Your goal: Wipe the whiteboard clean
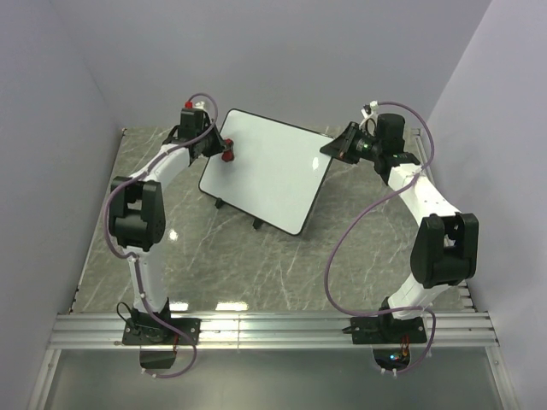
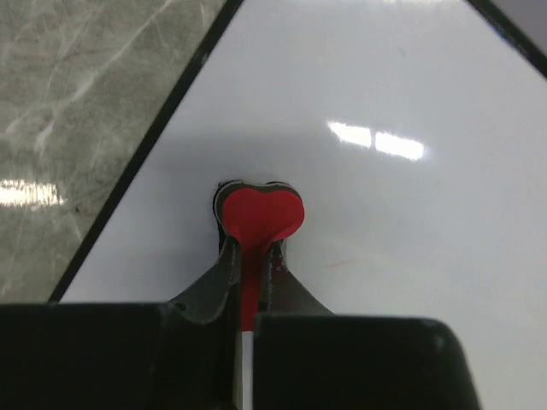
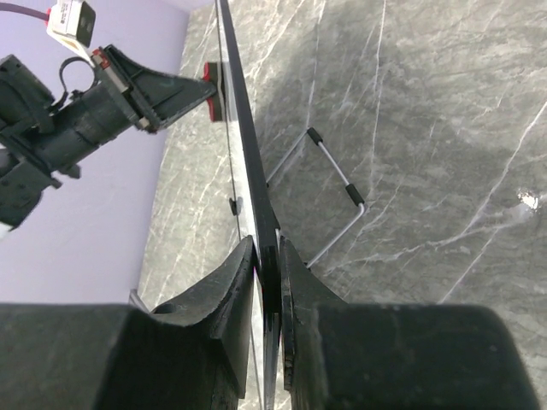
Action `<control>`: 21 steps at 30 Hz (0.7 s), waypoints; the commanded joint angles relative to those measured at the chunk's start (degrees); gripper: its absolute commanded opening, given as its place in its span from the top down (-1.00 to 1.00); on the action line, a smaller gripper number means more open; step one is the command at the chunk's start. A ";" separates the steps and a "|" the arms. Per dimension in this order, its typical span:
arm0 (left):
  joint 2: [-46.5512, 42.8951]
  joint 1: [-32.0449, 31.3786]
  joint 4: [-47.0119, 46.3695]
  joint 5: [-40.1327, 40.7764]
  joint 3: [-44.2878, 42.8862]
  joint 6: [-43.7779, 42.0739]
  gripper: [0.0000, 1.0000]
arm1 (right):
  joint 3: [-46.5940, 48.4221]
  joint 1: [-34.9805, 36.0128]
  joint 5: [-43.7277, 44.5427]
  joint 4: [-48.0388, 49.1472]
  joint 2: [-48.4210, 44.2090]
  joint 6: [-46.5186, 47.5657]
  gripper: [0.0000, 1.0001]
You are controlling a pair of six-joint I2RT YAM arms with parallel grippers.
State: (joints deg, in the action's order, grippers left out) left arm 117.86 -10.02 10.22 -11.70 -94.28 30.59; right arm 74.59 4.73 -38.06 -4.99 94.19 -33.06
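Observation:
The whiteboard [image 1: 269, 171] is a white board with a thin black frame, standing tilted on small feet at the back middle of the table. My left gripper [image 1: 220, 155] is shut on a small red-and-black eraser [image 2: 259, 213], which presses against the board's white face [image 2: 410, 222] near its left edge. A faint red trace [image 2: 340, 264] lies just right of the eraser. My right gripper [image 3: 269, 260] is shut on the board's right edge [image 3: 256, 188], seen edge-on in the right wrist view. The left arm with the eraser [image 3: 214, 90] shows on the board's far side there.
The grey marble table [image 1: 256, 265] lies all around the board. A wire stand leg [image 3: 338, 184] with black sleeves props the board from behind. Lilac walls close the back and sides. A metal rail [image 1: 273, 329] runs along the near edge.

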 commanded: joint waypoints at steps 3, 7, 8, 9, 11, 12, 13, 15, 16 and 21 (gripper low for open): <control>-7.80 -2.90 8.14 1.33 1.12 -1.15 0.99 | 0.56 -0.34 6.16 -0.37 -0.15 8.26 1.00; -13.35 -2.90 9.99 5.28 1.11 1.92 0.99 | -0.84 -0.34 6.68 1.12 0.11 9.15 1.00; -15.71 -2.99 10.08 6.85 2.25 2.54 0.99 | -1.80 -0.34 6.77 2.69 0.11 8.89 1.00; -17.04 -2.99 10.08 7.65 3.04 3.15 0.99 | -2.25 -0.34 6.95 3.49 0.03 8.71 1.00; -19.50 -3.16 10.35 9.06 5.76 4.39 0.99 | -3.48 -0.34 7.48 4.90 0.03 8.28 1.00; -21.78 -3.34 10.44 10.55 6.73 4.65 0.99 | -3.92 -0.34 7.56 6.47 0.11 8.27 1.00; -22.93 -3.60 10.61 11.17 8.57 4.66 0.99 | -4.27 -0.42 7.74 7.27 0.20 8.10 1.00; -25.48 -4.21 12.70 13.27 10.16 4.74 0.99 | -4.80 -0.34 8.18 9.38 0.81 8.27 1.00; -26.27 -4.39 13.33 14.07 10.78 4.74 0.99 | -5.24 -0.34 8.27 10.08 1.08 8.27 1.00; -32.34 -6.50 15.62 17.67 14.03 4.83 0.99 | -6.12 -0.43 8.36 12.37 2.40 9.24 1.00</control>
State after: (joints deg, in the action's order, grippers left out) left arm 88.84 -15.09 23.24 2.02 -81.62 34.74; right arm 69.71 4.89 -38.85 4.38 94.50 -31.29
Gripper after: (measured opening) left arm 0.060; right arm 0.207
